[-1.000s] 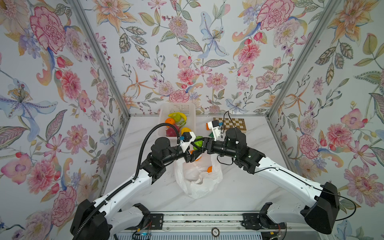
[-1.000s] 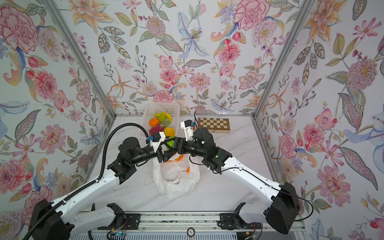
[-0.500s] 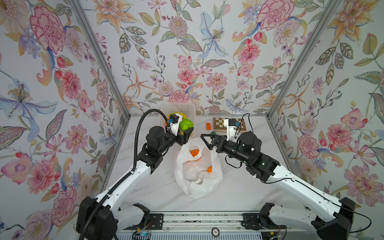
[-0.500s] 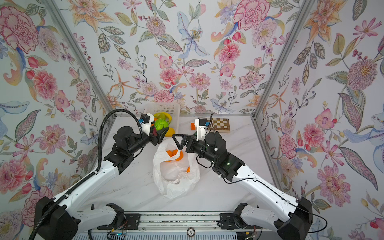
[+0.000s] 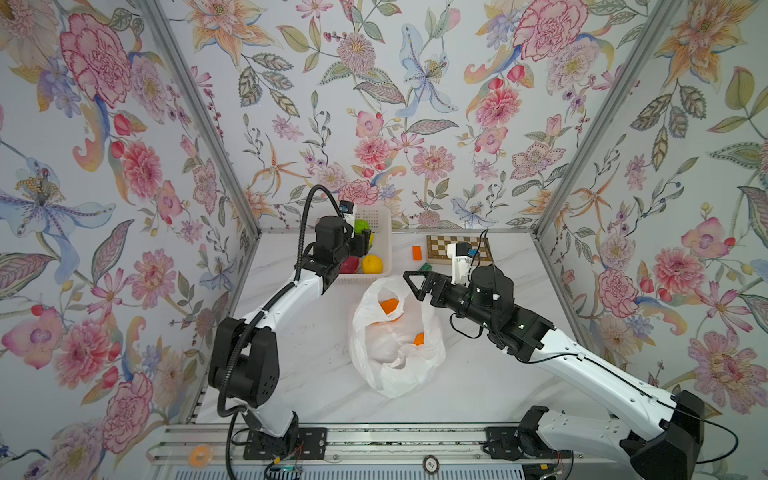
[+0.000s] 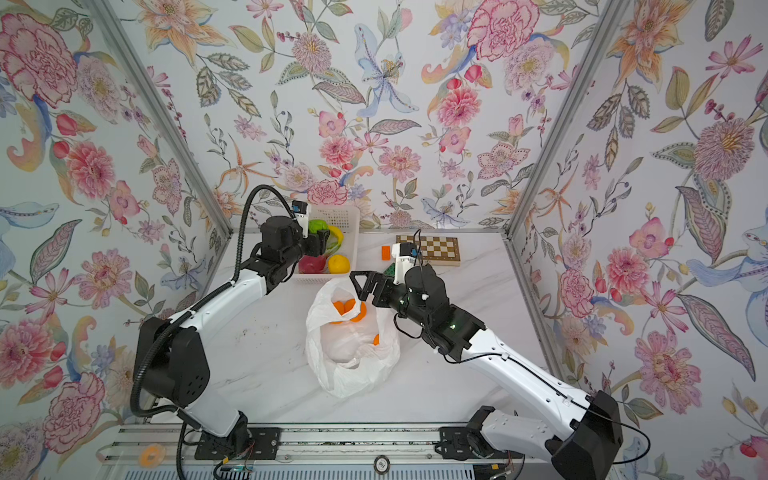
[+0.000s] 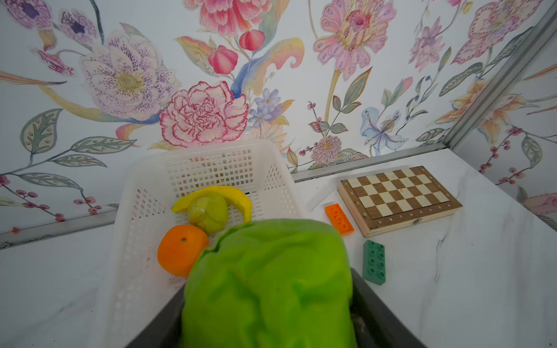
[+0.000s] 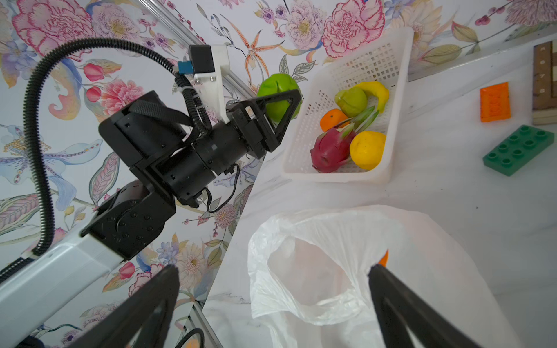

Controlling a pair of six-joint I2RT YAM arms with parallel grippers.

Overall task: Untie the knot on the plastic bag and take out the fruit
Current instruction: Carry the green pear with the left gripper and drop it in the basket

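- Left gripper (image 8: 280,104): jaws closed around a green fruit (image 7: 268,280), which is held in the air over the left side of the white basket (image 7: 211,147). The fruit fills much of the left wrist view and hides most of the fingers.
- Right gripper (image 5: 415,286): jaws spread wide and holding nothing. It hangs well above the mouth of the plastic bag (image 5: 395,357), at the right of the opening in both top views.
- Plastic bag: lies crumpled on the marble table (image 5: 316,374), near the middle and in front of the basket. Its mouth gapes open on the side nearest the basket.
- Oranges (image 6: 345,308): inside the bag, seen through the open mouth. Another patch of orange (image 5: 419,338) shows through the thin film deeper in the bag.
- Basket contents: a curved yellow banana (image 7: 223,191) lies at the back, with a pale green fruit (image 7: 208,212) touching it. An orange (image 7: 180,251) is just beside that fruit. A magenta dragon fruit (image 8: 330,150) and a yellow fruit (image 8: 367,149) lie side by side at the front wall.
- Right of the basket, on the table: an orange brick (image 7: 339,218), a green brick (image 7: 373,262) nearer the bag, and a chessboard (image 7: 398,195) close to the back wall.
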